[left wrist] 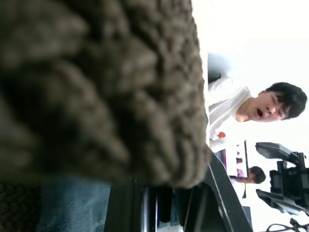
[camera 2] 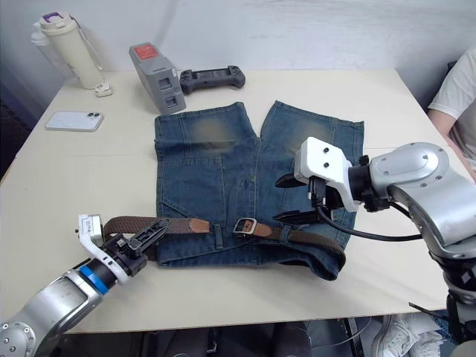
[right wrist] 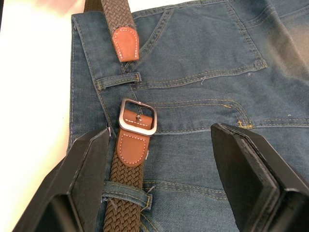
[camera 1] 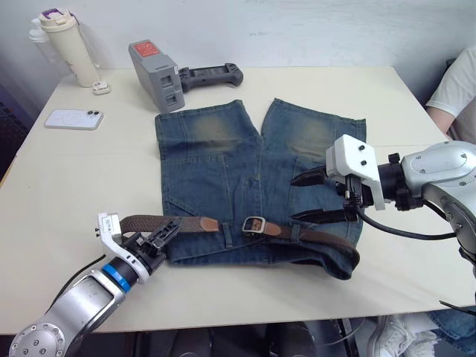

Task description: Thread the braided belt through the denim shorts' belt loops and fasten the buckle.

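Your two head eyes look down over the same table [camera 1: 67, 186], while each wrist camera sits close: left against the braided belt [left wrist: 96, 87], right above the buckle [right wrist: 138, 117].

On the desk [camera 1: 67, 186] lie one pair of denim shorts [camera 1: 223, 186], one braided belt [camera 1: 190, 223] with one buckle [camera 1: 254, 224], one phone [camera 1: 73, 119], one bottle [camera 1: 68, 46], one controller [camera 1: 212, 75] and one grey battery pack [camera 1: 155, 74].
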Tool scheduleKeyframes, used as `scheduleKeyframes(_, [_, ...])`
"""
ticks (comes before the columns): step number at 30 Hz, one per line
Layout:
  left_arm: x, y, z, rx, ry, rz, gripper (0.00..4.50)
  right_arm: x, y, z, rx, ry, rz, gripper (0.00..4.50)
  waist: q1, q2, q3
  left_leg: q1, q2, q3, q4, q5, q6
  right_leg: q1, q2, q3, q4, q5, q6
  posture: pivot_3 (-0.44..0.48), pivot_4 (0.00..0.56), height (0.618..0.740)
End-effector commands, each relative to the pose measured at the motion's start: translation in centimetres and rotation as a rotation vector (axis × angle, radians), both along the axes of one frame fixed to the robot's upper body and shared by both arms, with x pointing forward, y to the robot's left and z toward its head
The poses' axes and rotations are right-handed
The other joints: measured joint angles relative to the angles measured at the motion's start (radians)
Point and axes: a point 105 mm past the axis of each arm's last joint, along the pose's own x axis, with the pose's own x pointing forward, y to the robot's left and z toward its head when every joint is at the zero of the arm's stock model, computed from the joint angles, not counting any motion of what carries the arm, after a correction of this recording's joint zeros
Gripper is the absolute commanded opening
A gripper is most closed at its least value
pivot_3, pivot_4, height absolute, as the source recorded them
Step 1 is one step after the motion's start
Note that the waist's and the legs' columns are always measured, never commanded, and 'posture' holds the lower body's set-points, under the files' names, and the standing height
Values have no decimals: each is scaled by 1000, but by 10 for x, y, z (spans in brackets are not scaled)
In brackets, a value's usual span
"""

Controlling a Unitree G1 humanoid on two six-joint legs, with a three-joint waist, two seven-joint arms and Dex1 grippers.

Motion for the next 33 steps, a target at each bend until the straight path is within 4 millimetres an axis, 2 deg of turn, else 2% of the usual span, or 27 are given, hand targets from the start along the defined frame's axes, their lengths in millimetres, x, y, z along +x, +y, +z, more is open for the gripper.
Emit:
scheduleKeyframes(1, [-15,-12,0,3,-15,-99,0,0,-1,7,7,-44,4,3553,-1,0,0,0,0,0,0,0,0,0,0,0,0,0,0,0,150,650])
scheduleKeyframes(6, [-21,-10,-14,42,57,-123,0,-1,-1,7,8,-44,4,3553,1,1,0,0,0,0,0,0,0,0,0,0,0,0,0,0,150,650])
scheduleKeyframes(14, [-1,-18,0,11,16,-63,0,-1,-2,7,7,-51,-15,3553,2,1,1,-1,0,-1,1,0,0,0,0,-1,0,0,0,0,150,650])
scheduleKeyframes(20, [-2,-30,-5,3,62,-75,0,0,-2,8,9,-60,-22,3553,1,1,1,-1,0,-1,1,0,0,-1,0,0,0,0,0,0,150,650])
scheduleKeyframes(26, [-1,-34,-10,-4,109,-51,0,1,-2,8,2,-64,-28,3553,2,1,1,-1,0,-1,1,0,0,0,0,0,0,0,0,0,150,650])
scheduleKeyframes(33, [0,-62,-18,-85,179,-103,0,1,-3,9,-5,-68,-41,3553,4,2,1,-2,0,-1,2,0,1,0,0,-1,0,0,0,0,150,650])
